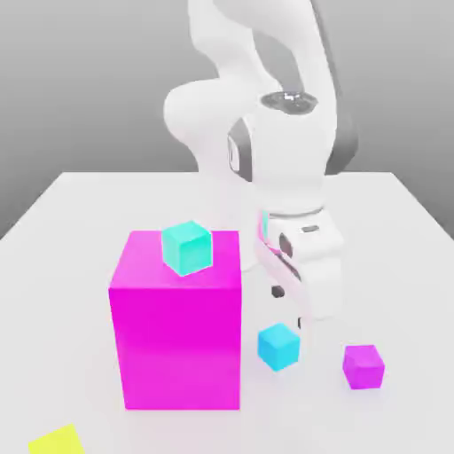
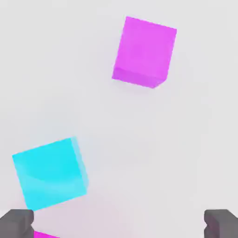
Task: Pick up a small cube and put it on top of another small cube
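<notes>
Exterior view: the small plain sky-blue cube sits on the white counter, just beside the big magenta cube and below the end effector. A small turquoise cube rests atop the big one; a small magenta cube lies near. In the hand view, both fingertips stand wide apart, holding nothing, with the sky-blue cube ahead
</notes>
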